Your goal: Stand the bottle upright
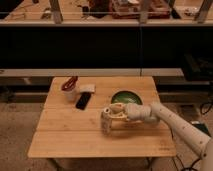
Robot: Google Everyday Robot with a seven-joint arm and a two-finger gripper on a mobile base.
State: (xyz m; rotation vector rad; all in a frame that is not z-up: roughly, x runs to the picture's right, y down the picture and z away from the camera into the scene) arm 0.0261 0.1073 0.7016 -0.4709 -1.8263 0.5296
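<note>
The bottle is small, pale and whitish, and stands roughly upright on the wooden table, just in front of the green plate. My gripper reaches in from the right on a white arm and is opening around the bottle's upper part. The bottle's base is at or very near the tabletop, and its top shows just left of the fingers.
A white cup with red items stands at the back left of the table. Beside it are a small white object and a flat black object. A dark shelf and counter run behind the table.
</note>
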